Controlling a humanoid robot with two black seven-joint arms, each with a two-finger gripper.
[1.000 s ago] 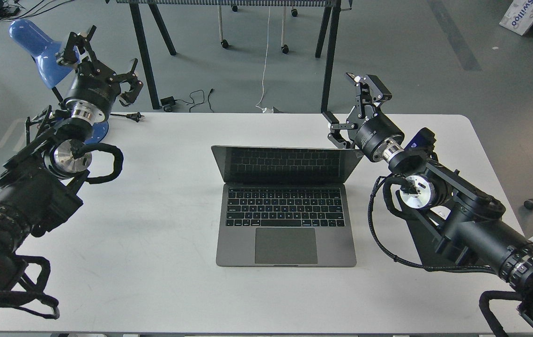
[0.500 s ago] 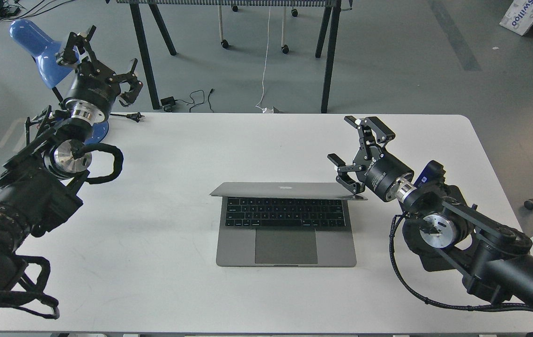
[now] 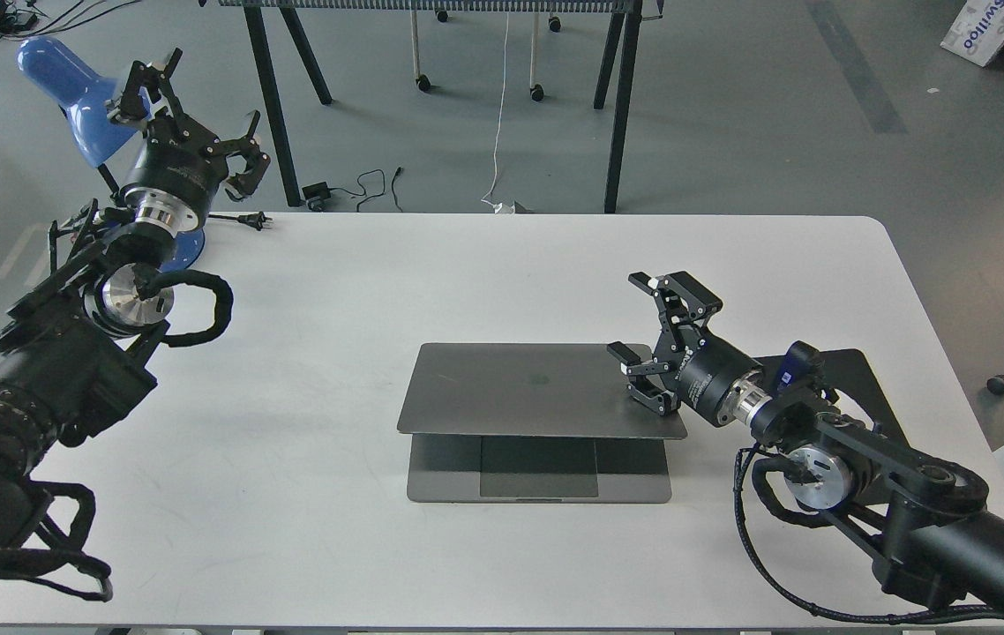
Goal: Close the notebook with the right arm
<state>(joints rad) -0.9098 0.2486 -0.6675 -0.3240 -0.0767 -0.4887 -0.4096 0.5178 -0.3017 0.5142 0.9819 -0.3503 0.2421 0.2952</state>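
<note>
The space-grey notebook [image 3: 537, 392] lies mid-table with its lid folded about halfway down. The lid's back with the dark logo faces up and a narrow gap at the front still shows the trackpad. My right gripper [image 3: 634, 317] is open and empty. Its lower finger rests on the lid's right front part while the upper finger stands free above the table. The right arm runs in from the lower right. My left gripper [image 3: 193, 97] is open and empty, held up at the far left by the blue lamp, well away from the notebook.
A blue desk lamp [image 3: 70, 84] stands at the table's far left corner behind my left gripper. A black mouse pad [image 3: 855, 375] lies under my right arm. The white table [image 3: 308, 511] has rounded corners; black stand legs rise from the floor beyond its far edge.
My right gripper has moved down and toward me, pushing the notebook's lid from open to about half closed. The keyboard is now covered. The left arm has not moved.
</note>
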